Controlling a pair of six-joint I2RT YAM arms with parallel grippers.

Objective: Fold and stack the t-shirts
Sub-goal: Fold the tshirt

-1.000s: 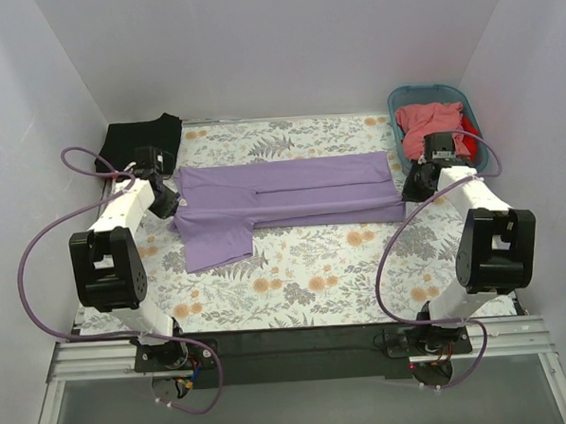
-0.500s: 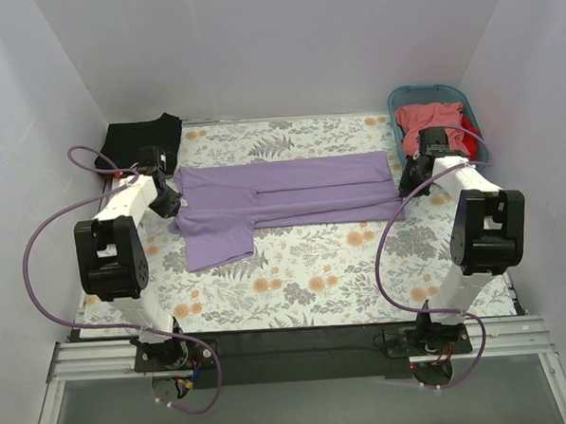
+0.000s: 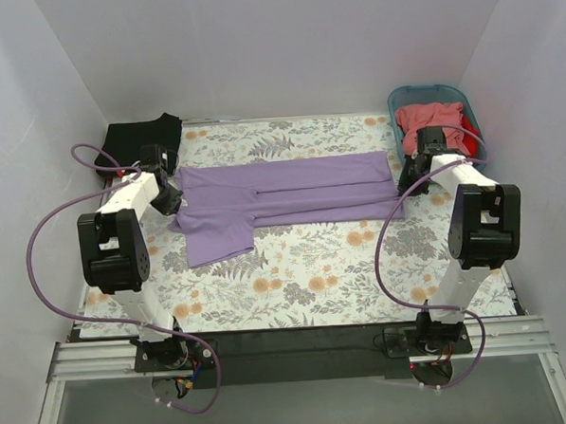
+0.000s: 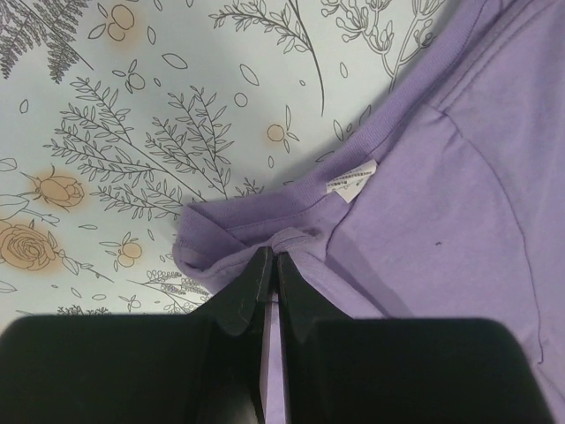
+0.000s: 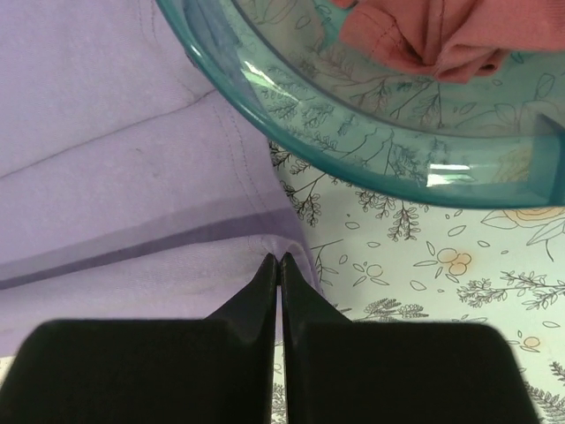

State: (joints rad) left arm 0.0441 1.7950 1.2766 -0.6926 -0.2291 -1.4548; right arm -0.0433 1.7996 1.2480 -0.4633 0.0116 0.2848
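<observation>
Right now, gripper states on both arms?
Left gripper: closed, pinching the lavender t-shirt near its collar.
Right gripper: closed, pinching that shirt's hem corner.

bright even light, faint shadows, small glints on the teal basket (image 5: 439, 175)

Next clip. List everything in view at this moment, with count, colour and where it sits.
lavender t-shirt: one, lavender-purple, spread across the table's middle
black t-shirt: one, black, far left corner
basket: one, teal, far right corner
salmon-pink t-shirt: one, salmon-pink, bunched in the basket
red t-shirt: one, red, mostly hidden in the basket
table cover: one, pale floral, covering the table
arms: two, white and black, near edge
cables: two, purple, looping from the arms
left claw: one, black, shut on the lavender t-shirt's collar end
right claw: one, black, shut on its hem end
</observation>
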